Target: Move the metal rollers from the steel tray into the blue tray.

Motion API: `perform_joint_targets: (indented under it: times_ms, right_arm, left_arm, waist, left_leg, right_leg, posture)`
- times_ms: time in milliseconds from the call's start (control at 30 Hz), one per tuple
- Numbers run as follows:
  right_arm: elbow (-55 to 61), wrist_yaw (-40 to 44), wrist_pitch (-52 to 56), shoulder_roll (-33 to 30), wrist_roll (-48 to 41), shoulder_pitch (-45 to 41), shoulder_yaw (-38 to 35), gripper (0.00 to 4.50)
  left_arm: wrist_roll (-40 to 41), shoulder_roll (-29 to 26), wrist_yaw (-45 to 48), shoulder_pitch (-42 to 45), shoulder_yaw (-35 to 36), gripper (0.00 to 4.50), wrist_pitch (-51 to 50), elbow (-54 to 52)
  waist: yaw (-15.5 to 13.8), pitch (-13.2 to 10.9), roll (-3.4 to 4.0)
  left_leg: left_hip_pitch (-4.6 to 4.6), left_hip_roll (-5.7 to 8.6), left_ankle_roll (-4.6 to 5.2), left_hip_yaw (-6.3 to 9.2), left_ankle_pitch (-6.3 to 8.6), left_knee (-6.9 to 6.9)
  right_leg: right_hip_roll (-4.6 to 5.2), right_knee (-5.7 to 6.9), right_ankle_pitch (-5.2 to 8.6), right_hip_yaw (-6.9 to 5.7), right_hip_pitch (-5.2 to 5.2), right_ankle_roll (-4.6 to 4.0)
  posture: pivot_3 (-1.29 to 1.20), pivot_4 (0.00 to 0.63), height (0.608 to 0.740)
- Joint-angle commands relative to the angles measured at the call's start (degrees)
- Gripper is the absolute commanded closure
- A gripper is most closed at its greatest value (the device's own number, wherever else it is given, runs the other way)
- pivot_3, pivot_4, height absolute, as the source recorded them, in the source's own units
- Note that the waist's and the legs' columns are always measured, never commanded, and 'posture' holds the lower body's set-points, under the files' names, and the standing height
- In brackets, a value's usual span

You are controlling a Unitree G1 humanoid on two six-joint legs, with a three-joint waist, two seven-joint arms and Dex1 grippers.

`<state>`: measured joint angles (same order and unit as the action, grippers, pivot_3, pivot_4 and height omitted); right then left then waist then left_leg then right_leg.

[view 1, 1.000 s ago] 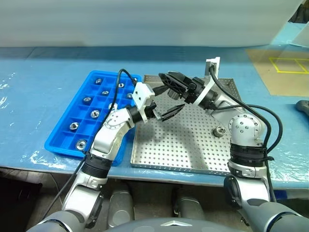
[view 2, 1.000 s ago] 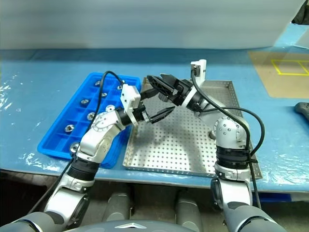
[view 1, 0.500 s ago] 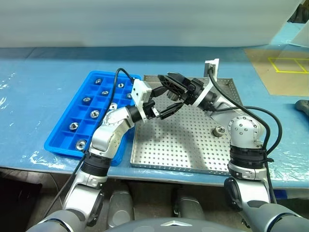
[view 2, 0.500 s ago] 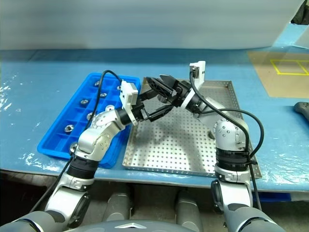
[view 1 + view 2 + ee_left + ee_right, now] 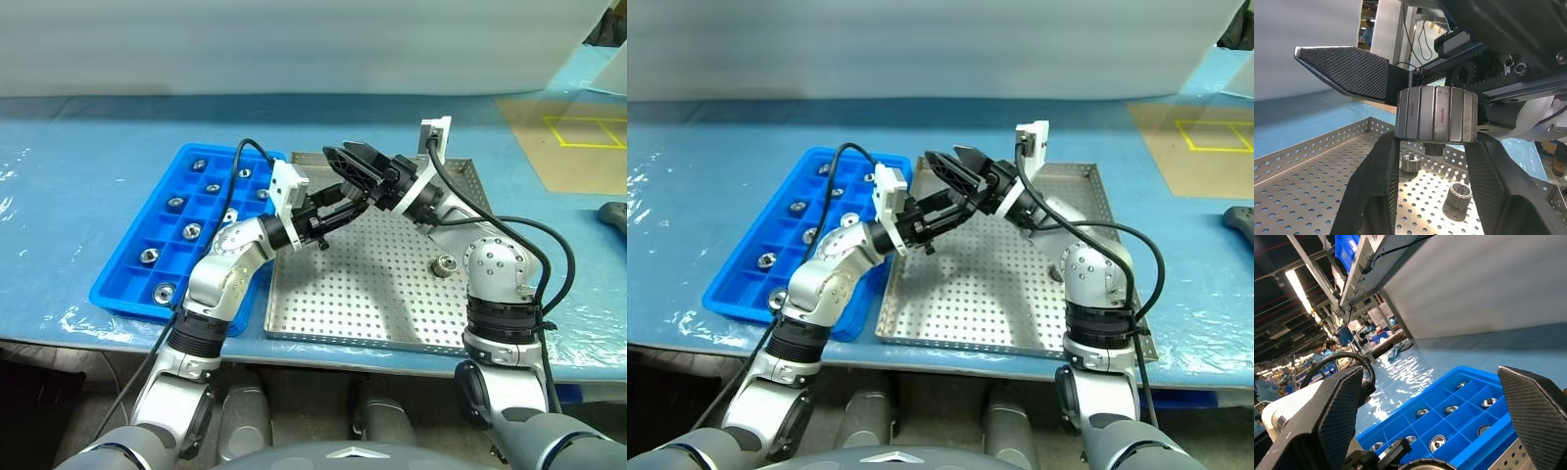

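My left gripper point(image 5: 340, 213) is shut on a metal roller point(image 5: 1435, 120), a ribbed silver cylinder pinched between its two black fingers point(image 5: 1374, 186). It hangs above the far left part of the steel tray point(image 5: 372, 304). My right gripper point(image 5: 353, 178) is right above it, open, its wide-spread fingers point(image 5: 1337, 416) on either side of the roller without touching it. Two more metal rollers point(image 5: 1457, 195) stand on the perforated steel tray; one point(image 5: 447, 264) is near its right rim. To the left lies the blue tray point(image 5: 122, 284), with several rollers point(image 5: 193, 231) in its compartments.
The trays sit side by side on a blue-covered table. A brown board point(image 5: 568, 147) with yellow tape lies at the far right, and a dark object point(image 5: 615, 217) is at the right edge. A pale wall runs along the back.
My left gripper, open a second ago just below the right gripper, has tilted up and closed on the roller between the right gripper's fingers. The right gripper stayed open and in place.
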<state>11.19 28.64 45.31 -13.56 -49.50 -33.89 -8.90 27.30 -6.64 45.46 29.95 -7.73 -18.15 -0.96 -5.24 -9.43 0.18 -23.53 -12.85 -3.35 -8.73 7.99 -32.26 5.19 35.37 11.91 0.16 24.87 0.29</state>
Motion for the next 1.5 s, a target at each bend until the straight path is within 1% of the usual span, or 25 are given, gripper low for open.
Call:
perform_joint_targets:
  times_ms: [33,233,500,667,800,1000,1100,1200,1333,1433,1500]
  right_arm:
    - [1.7,0.2,0.2,-0.1,-0.4,0.9,1.0,0.00]
    - [1.7,0.3,0.2,-0.4,-0.3,1.2,1.1,0.00]
    - [0.9,0.8,0.0,-0.9,-0.1,1.1,1.4,0.00]
    - [0.7,1.1,-0.2,-1.1,0.1,1.2,1.8,0.00]
    - [0.9,1.1,-0.2,-1.3,0.2,1.5,1.7,0.00]
    - [0.8,1.0,-0.9,-2.4,1.0,1.6,0.9,0.00]
    - [0.3,1.6,-1.0,-3.5,1.2,1.1,0.2,0.00]
    - [-0.1,2.8,-1.3,-5.4,2.0,0.8,0.0,0.00]
    - [0.6,6.8,-2.4,-9.7,5.8,1.9,2.9,0.00]
    - [0.7,11.0,-4.0,-13.1,9.1,3.6,6.2,0.00]
    - [0.2,13.0,-5.0,-14.3,10.6,4.1,7.5,0.00]
  left_arm:
    - [2.9,1.1,-0.5,1.2,2.1,2.87,0.7,-4.6]
    - [6.4,0.8,-1.1,0.4,2.9,2.87,-4.1,-6.0]
    - [20.4,2.0,-4.9,-2.2,9.0,2.87,-16.5,-9.3]
    - [26.6,2.6,-7.5,-3.0,11.8,2.87,-21.2,-10.1]
    - [28.7,1.8,-9.4,-4.2,13.3,2.87,-23.1,-10.9]
    - [27.3,-2.1,-10.8,-8.1,13.1,2.87,-23.9,-13.4]
    - [24.9,-4.3,-11.2,-10.3,12.3,2.87,-22.6,-15.0]
    - [23.0,-5.5,-12.8,-11.6,12.6,2.87,-21.4,-16.5]
    - [21.5,-6.8,-14.6,-13.1,13.0,2.87,-20.6,-19.1]
    - [18.9,-8.8,-16.4,-15.1,13.0,2.87,-19.8,-22.5]
    - [17.5,-9.8,-17.7,-16.3,13.0,2.87,-19.4,-24.4]
  waist:
    - [0.0,0.0,0.00]
    - [0.0,0.0,0.00]
    - [0.0,0.0,0.00]
    - [0.0,0.0,-0.01]
    - [0.0,0.0,-0.01]
    - [0.2,0.0,-0.01]
    - [0.2,0.0,0.00]
    - [0.3,0.0,-0.01]
    - [0.3,0.0,-0.01]
    - [0.3,0.0,-0.01]
    - [0.2,0.0,-0.01]
  left_leg:
    - [0.00,0.00,0.00,0.00,0.00,0.00]
    - [0.00,0.00,0.00,0.00,0.00,0.00]
    - [-0.01,0.00,0.00,0.00,0.00,0.01]
    - [0.02,0.01,-0.01,-0.02,0.00,0.01]
    - [0.00,0.01,-0.01,-0.01,0.00,0.01]
    - [0.00,0.00,0.00,-0.01,0.00,0.05]
    - [0.00,0.00,0.00,-0.01,0.00,0.05]
    - [0.00,0.00,-0.01,-0.01,0.00,0.05]
    - [0.00,0.00,-0.01,-0.01,0.00,0.05]
    - [0.01,-0.02,0.00,0.00,0.00,0.06]
    - [0.00,-0.06,0.00,0.00,0.00,0.09]
  right_leg:
    - [0.00,0.00,0.00,0.00,0.00,0.00]
    - [0.00,0.00,0.00,0.00,0.00,0.00]
    - [-0.01,-0.01,0.00,0.00,0.01,0.00]
    - [-0.01,0.00,0.00,0.00,-0.01,0.00]
    - [-0.01,-0.02,0.00,-0.01,0.00,0.00]
    - [-0.03,-0.07,0.00,-0.01,0.00,0.01]
    - [-0.03,-0.09,0.00,-0.01,-0.01,0.02]
    - [-0.03,-0.09,0.01,-0.02,-0.01,0.03]
    - [-0.03,-0.10,0.01,-0.02,-0.03,0.03]
    - [-0.03,-0.12,0.01,-0.02,-0.03,0.04]
    - [-0.03,-0.17,0.01,-0.03,-0.02,0.04]
  posture:
    - [-0.07,0.150,0.740]
    - [-0.06,0.150,0.740]
    - [-0.05,0.150,0.740]
    - [-0.05,0.150,0.740]
    - [-0.06,0.150,0.740]
    - [-0.06,0.150,0.740]
    - [-0.05,0.150,0.740]
    - [-0.05,0.150,0.740]
    - [-0.03,0.150,0.740]
    - [0.02,0.150,0.740]
    - [0.03,0.150,0.740]
